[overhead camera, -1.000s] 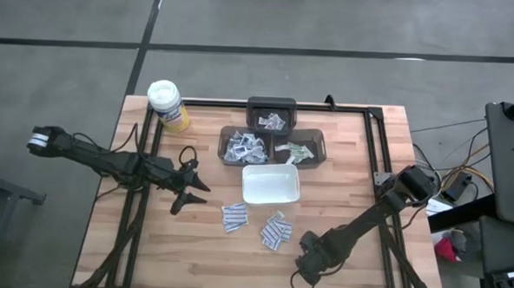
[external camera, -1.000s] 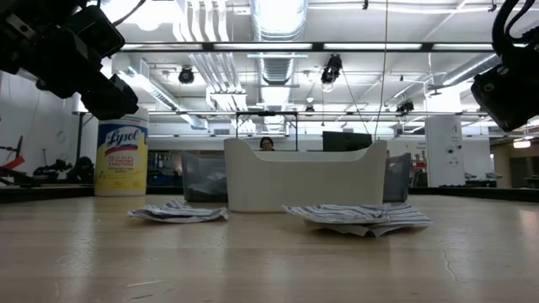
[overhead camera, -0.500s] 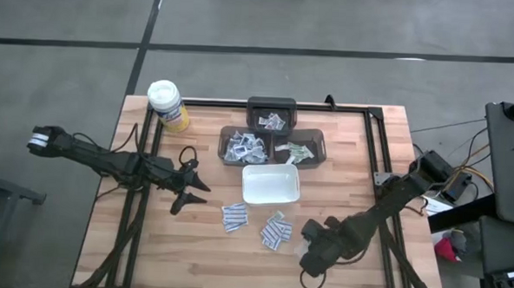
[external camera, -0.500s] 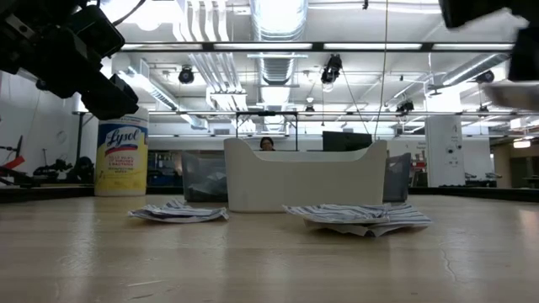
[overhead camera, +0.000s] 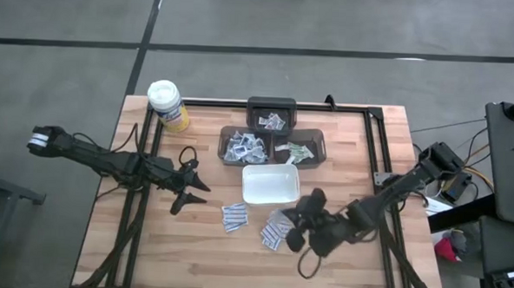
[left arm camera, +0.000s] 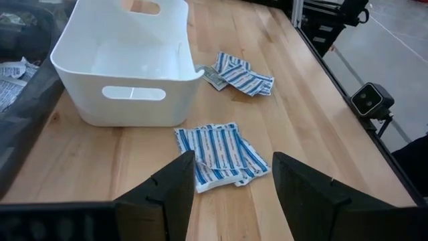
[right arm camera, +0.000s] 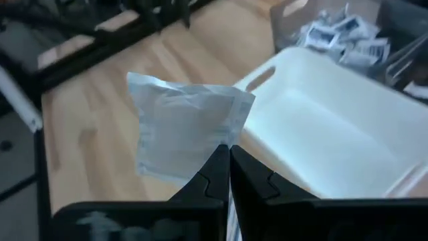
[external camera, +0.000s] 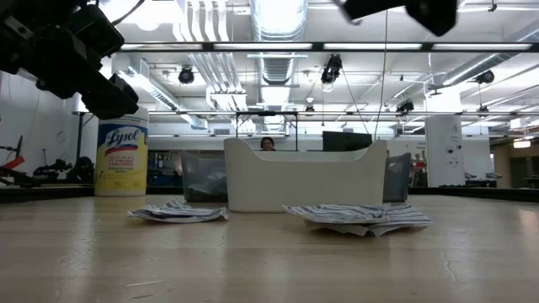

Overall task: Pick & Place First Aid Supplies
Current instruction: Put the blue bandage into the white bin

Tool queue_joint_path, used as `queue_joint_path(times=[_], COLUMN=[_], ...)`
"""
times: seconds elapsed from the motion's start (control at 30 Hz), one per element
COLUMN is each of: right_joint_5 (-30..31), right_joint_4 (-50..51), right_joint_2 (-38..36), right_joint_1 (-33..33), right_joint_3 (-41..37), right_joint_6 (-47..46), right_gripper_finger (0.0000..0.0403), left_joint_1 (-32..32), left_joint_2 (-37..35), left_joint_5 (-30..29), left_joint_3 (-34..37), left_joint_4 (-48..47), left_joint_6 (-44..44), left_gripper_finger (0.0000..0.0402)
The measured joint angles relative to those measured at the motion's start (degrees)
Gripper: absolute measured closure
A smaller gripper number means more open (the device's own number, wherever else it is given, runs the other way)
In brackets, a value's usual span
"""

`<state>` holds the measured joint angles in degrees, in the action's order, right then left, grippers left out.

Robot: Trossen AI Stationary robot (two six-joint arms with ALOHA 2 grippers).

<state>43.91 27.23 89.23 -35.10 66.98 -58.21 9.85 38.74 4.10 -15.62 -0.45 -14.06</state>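
Note:
The first aid supplies lie as two piles of striped packets (overhead camera: 234,216) (overhead camera: 274,232) on the wooden table, in front of the white tray (overhead camera: 270,184); more fill three dark bins (overhead camera: 244,146). My right gripper (right arm camera: 229,163) is shut on one pale packet (right arm camera: 184,127) and hovers by the right pile, near the tray (right arm camera: 334,134). My left gripper (overhead camera: 190,189) waits open at the table's left, above the wood; in its wrist view the left pile (left arm camera: 221,155) lies ahead of its spread fingers (left arm camera: 167,194). My right gripper pinches the packet's edge near one corner (right arm camera: 224,142) between its two fingertips. The fingers slant down toward the table's left side. The packet stands up past the fingertips, lifted clear of the table, its flat face toward the camera.
A yellow canister with a white lid (overhead camera: 167,105) stands at the far left corner. A black frame (overhead camera: 374,140) runs along the table's far and right sides. Bare wood lies along the near edge (overhead camera: 217,272).
My right gripper has risen from low at the table's near edge and gone toward the white tray, tipping from pointing steeply down to a slant. In the low view it has left the right side and climbed to the top.

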Motion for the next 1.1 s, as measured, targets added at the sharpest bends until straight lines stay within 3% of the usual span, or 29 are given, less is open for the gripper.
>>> queue_joint_path(times=[0.13, 0.67, 0.8, 1.1], right_joint_5=[-2.65, -26.22, -30.47, -33.68], right_joint_4=[-2.71, 1.81, 3.11, 7.22], right_joint_2=[0.11, 0.26, 0.28, 2.7], right_joint_1=[4.99, 26.4, 29.26, 30.06], right_joint_3=[0.13, 3.11, 3.15, 3.15], right_joint_6=[1.68, 0.84, -2.8, -13.13], right_gripper_finger=[0.0395, 0.0394, 0.0394, 0.0394], left_joint_1=[0.0, 0.0, 0.0, 0.0], left_joint_2=[-0.15, -9.9, -11.23, -11.3], left_joint_5=[0.18, 2.4, 2.04, 1.72], left_joint_3=[0.01, 0.01, 0.01, 0.01], left_joint_4=[0.0, -0.44, -1.59, -1.95], left_joint_6=[0.56, 4.39, 4.93, 5.45], left_gripper_finger=[0.0204, 0.0204, 0.0204, 0.0204])
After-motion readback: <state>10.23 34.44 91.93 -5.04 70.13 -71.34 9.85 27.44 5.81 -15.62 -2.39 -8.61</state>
